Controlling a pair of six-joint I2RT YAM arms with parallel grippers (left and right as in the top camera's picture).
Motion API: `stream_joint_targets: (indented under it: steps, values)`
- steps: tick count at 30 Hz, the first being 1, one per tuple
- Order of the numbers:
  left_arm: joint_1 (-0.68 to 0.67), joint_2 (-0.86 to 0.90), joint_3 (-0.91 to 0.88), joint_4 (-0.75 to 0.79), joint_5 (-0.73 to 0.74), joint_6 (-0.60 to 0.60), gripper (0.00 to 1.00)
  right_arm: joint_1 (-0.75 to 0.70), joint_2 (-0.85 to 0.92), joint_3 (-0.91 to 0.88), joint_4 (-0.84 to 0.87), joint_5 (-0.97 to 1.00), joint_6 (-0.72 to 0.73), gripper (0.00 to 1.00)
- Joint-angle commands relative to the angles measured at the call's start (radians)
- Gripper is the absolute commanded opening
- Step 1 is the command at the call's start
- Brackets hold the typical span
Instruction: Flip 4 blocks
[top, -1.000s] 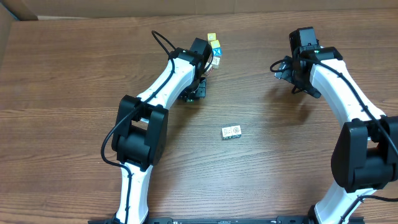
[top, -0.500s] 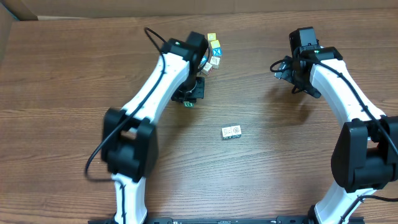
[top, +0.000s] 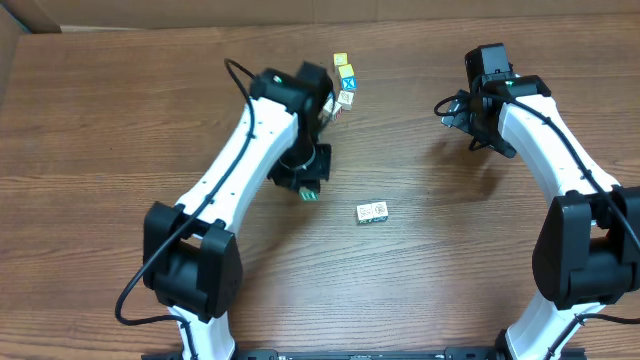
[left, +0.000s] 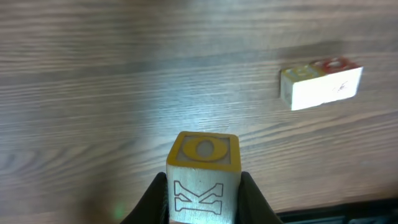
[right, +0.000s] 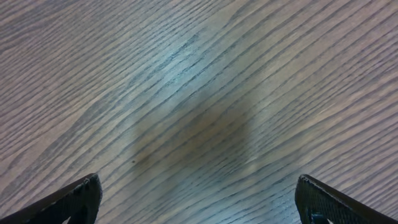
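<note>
Left jaws clamp one block (left: 202, 168); right jaws gape wide; two blocks (top: 372, 211) lie touching nearby.

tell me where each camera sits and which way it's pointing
Overhead: fixed above the table, looking down; both arms show, left arm and right arm.
Left wrist: on the left arm, looking along its fingers, shut on a wooden cube, to the table beyond.
Right wrist: on the right arm, facing bare wood; only its open fingertips show, in the bottom corners.
Shared: overhead and left wrist both show the pair of blocks lying on the table.
</note>
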Motion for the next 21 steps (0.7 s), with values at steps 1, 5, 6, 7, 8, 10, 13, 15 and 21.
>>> stream_joint_targets:
  steps: [1, 5, 6, 7, 8, 10, 13, 15, 21]
  values:
    - [-0.019, 0.012, -0.078, 0.039, 0.051, 0.014, 0.10, 0.001, -0.026, 0.014, 0.002, 0.003, -0.007, 1.00]
    - [-0.029, 0.012, -0.167, 0.129, 0.119, 0.015, 0.14, 0.001, -0.026, 0.014, 0.002, 0.003, -0.007, 1.00]
    - [-0.030, 0.012, -0.183, 0.147, 0.121, 0.014, 0.15, 0.001, -0.026, 0.014, 0.002, 0.003, -0.007, 1.00]
    - [-0.031, 0.012, -0.197, 0.162, 0.121, 0.008, 0.15, 0.001, -0.026, 0.014, 0.002, 0.003, -0.006, 1.00]
    - [-0.031, 0.012, -0.207, 0.174, 0.120, 0.002, 0.14, 0.001, -0.026, 0.014, 0.002, 0.003, -0.006, 1.00]
    - [-0.031, 0.012, -0.214, 0.187, 0.120, -0.001, 0.15, 0.001, -0.026, 0.014, 0.002, 0.003, -0.007, 1.00]
    - [-0.031, 0.012, -0.211, 0.189, 0.121, 0.000, 0.54, 0.001, -0.026, 0.014, 0.002, 0.003, -0.007, 1.00]
    - [-0.031, 0.012, -0.209, 0.193, 0.120, 0.000, 0.62, 0.001, -0.026, 0.014, 0.002, 0.003, -0.006, 1.00]
    - [-0.023, 0.012, -0.190, 0.219, 0.111, 0.000, 0.58, 0.001, -0.026, 0.014, 0.002, 0.003, -0.007, 1.00]
